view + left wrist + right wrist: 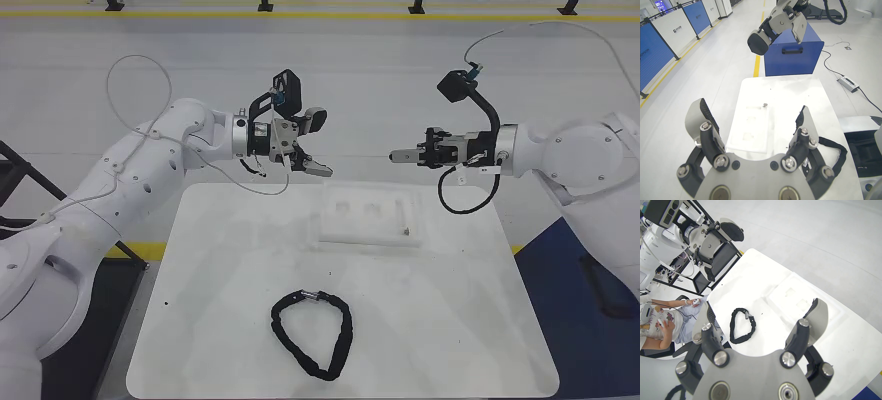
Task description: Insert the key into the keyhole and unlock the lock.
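- Nearest, toward the table's (220, 300) near edge, the lock (345, 325) is laid as a closed black chain loop. Its metal barrel sits on the far side of the loop, and the keyhole cannot be made out.
- Farther off, a white foam tray (335, 235) is set at the far middle. The key (407, 229) is stood in it, near its right end, well apart from the lock.
- Both claws are released and nothing is held. The left gripper (316, 146) is hung near the middle of the table's far side, and the right gripper (400, 156) a little to its right, beyond the tray. Neither touches anything.
- The key is small and partly sunk in foam, so little of it is offered to the broad pads. It could be pinched off-centre and tipped, dropped or flicked out of the tray.
- The tray looks light and unfixed. It may be dragged or lifted along if the key sticks in its slot.
- The lock is loose on a smooth top. If it is not pinned by the other gripper, the barrel is likely to be pushed away by the key rather than entered.
- The chain is limp, so the barrel could roll and the keyhole be turned out of line. A skewed key might then be jammed or twisted out of the grip when turned.
- With both arms brought to the barrel, a clash of fingers is possible.
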Controlling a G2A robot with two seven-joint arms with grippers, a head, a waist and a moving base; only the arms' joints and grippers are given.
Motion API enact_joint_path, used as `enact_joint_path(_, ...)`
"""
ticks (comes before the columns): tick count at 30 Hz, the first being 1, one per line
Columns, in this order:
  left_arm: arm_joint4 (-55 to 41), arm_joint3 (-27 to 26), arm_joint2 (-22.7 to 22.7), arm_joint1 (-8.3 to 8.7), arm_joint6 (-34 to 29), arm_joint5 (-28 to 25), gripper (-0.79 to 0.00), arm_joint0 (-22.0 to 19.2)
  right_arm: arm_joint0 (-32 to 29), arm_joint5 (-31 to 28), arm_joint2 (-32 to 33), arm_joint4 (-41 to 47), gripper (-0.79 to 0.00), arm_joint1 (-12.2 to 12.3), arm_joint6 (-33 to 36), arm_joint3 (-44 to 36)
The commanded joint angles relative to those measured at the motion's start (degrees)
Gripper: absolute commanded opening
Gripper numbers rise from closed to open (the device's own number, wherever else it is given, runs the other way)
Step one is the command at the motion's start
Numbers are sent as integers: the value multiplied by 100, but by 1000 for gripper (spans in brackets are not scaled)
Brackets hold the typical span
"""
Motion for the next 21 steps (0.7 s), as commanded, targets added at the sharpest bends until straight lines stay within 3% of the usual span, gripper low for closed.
enact_joint_path(1, 0, 0, 0, 0, 0, 0, 0, 0, 0, 0, 0, 0, 0, 0, 0, 0)
enact_joint_path(11, 0, 0, 0, 0, 0, 0, 0, 0, -333, 154, -59, -12, 0, -38, -148, 500)
enact_joint_path(17, 0, 0, 0, 0, 0, 0, 0, 0, -401, 385, -423, -65, 0, -240, -155, 975)
enact_joint_path(21, 0, 0, 0, 0, 0, 0, 0, 0, -348, 873, -775, -242, 0, -451, -232, 1319)
